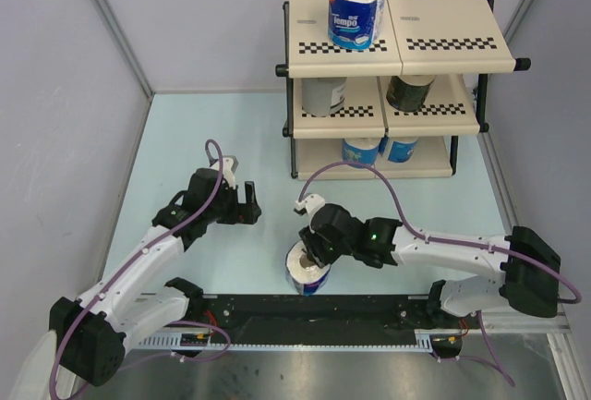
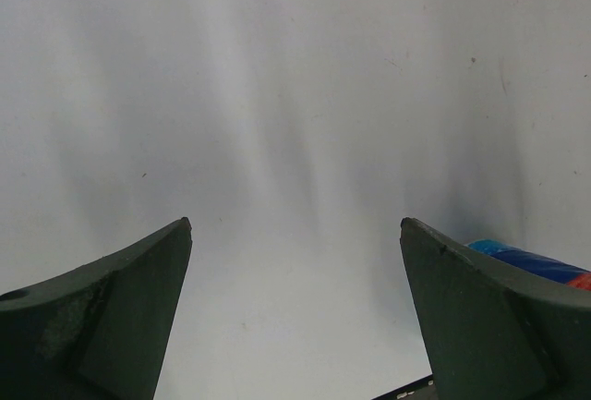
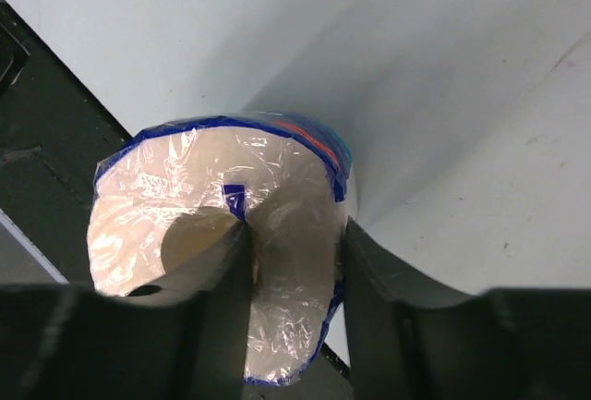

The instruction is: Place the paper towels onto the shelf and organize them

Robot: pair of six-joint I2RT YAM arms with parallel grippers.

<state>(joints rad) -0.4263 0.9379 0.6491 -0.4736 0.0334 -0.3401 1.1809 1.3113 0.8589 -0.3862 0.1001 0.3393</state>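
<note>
Nearest, at about 6 o'clock on the table (image 1: 212,123) and hard by its near edge, the last loose roll (image 3: 185,187) stands on end, its cardboard core facing up under a clear wrapper edged in blue with an orange streak; no writing on it can be read. The right gripper (image 3: 294,243) comes at it from above, one finger down inside the core and the other against the outer wrap, so the fingers pinch the roll's wall between them; how firm that pinch is cannot be told. The step in hand looks like the pickup of this sixth roll. At roughly 10 o'clock from it the left gripper (image 2: 295,224) hovers over bare table, fingers wide apart and holding nothing. Far off at 1 o'clock stands the shelf (image 1: 443,17): two blue-wrapped rolls (image 1: 362,150) on the bottom tier, a grey roll (image 1: 323,95) and a dark roll (image 1: 409,91) on the middle, and one top roll (image 1: 355,10) at the upper left whose wrapper reads "Tempo". Small panel labels are too tiny to read. The next move likely calls for a lift and a long reach to the top tier's open right half.
</note>
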